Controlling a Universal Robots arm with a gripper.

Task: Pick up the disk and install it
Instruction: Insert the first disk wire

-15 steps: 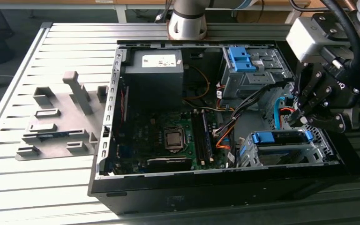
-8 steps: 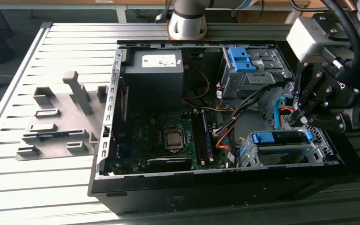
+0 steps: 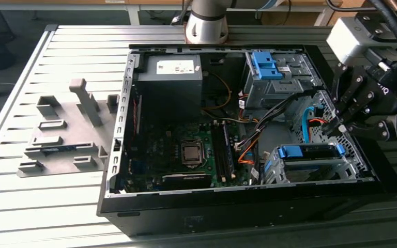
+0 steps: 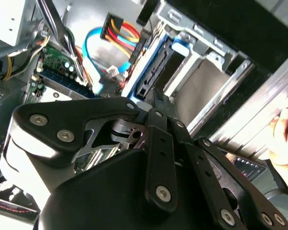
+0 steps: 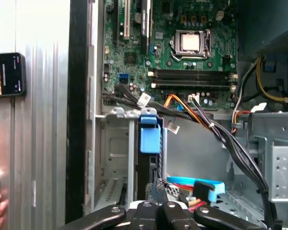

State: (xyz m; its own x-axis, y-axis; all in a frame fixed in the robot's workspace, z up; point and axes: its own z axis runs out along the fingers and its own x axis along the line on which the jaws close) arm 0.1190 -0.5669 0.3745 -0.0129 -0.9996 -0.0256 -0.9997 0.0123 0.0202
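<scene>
The disk sits slotted in the metal drive cage at the near right corner of the open computer case, with its blue frame on top. The first wrist view gives the disk edge-on, its blue tab sticking out of the cage. In the second wrist view the blue frame runs along the cage opening. My gripper hangs just above and to the exterior view's right of the cage. Both wrist views show the gripper shut, fingertips together with nothing held, close to the disk's edge.
Blue, orange and black cables lie between the cage and the motherboard. A second cage with a blue piece stands at the far right of the case. A grey fixture lies on the slatted table. A hand and a phone are beside the case.
</scene>
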